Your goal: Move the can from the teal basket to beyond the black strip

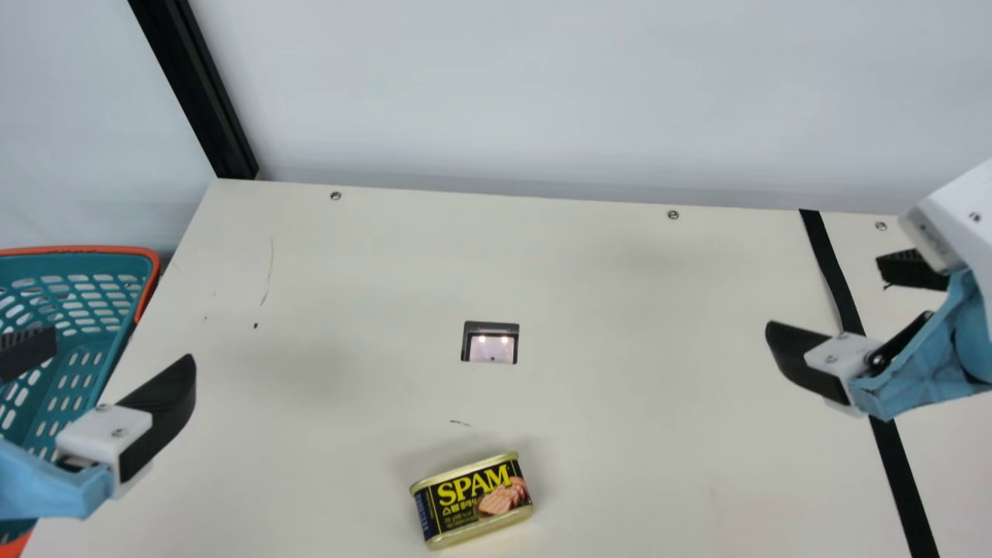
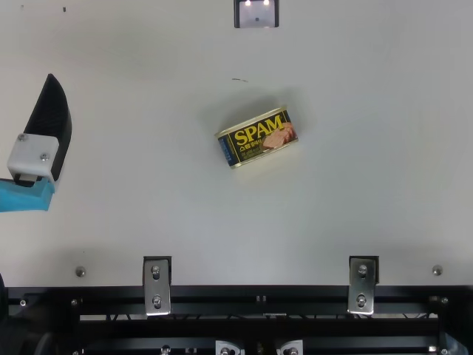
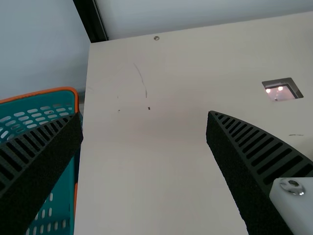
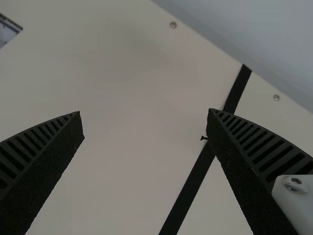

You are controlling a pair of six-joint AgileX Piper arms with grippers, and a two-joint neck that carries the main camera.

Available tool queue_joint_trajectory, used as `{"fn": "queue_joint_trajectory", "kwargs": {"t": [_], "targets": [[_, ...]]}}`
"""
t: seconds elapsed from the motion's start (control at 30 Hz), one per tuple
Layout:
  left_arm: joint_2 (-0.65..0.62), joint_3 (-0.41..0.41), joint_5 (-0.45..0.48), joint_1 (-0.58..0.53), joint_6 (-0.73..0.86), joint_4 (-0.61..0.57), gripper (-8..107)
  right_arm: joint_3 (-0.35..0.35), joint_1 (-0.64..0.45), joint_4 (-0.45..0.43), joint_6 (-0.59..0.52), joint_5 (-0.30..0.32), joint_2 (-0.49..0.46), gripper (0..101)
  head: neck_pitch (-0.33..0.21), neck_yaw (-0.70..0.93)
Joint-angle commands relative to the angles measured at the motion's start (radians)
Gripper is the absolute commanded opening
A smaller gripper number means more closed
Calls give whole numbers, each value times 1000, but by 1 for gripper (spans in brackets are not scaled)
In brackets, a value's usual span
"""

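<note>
The can [image 1: 474,500] lies on its side on the table, well right of the teal basket [image 1: 85,306] and left of the black strip [image 1: 891,449]; the top view shows the can [image 2: 258,137] as well. My left gripper [image 1: 124,353] is open beside the basket, with nothing held; in its wrist view the left gripper's [image 3: 144,115] fingers stand wide apart. Over the strip my right gripper [image 1: 825,298] is open, and in its own wrist view the right gripper [image 4: 145,112] has a wide gap above bare table and the strip [image 4: 190,186].
A small recessed panel [image 1: 490,343] with two lights sits in the middle of the table. White walls rise behind the table's back edge, with a black post [image 1: 203,93] at the back left corner. Metal brackets [image 2: 157,285] line the front edge.
</note>
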Motion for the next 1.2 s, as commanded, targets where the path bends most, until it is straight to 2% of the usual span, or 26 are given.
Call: {"fn": "queue_joint_trajectory", "kwargs": {"t": [0.0,0.27,0.5,0.57,0.6,0.63,0.93,1.17], "targets": [[0,0,0,0,0,0,90,3,1,13,-83,16,38,101,-6,-4],[0,0,0,0,0,0,90,29,30,65,-193,53,109,101,-6,-4],[0,0,0,0,0,0,90,47,55,146,-284,114,136,101,-6,-4],[0,0,0,0,0,0,90,55,53,165,-302,114,139,101,-6,-4],[0,0,0,0,0,0,90,59,49,164,-297,101,140,101,-6,-4],[0,0,0,0,0,0,90,56,54,166,-301,122,140,101,-6,-4],[0,0,0,0,0,0,90,51,64,153,-283,124,138,101,-6,-4],[0,0,0,0,0,0,90,63,44,155,-356,180,137,101,-6,-4]]}}
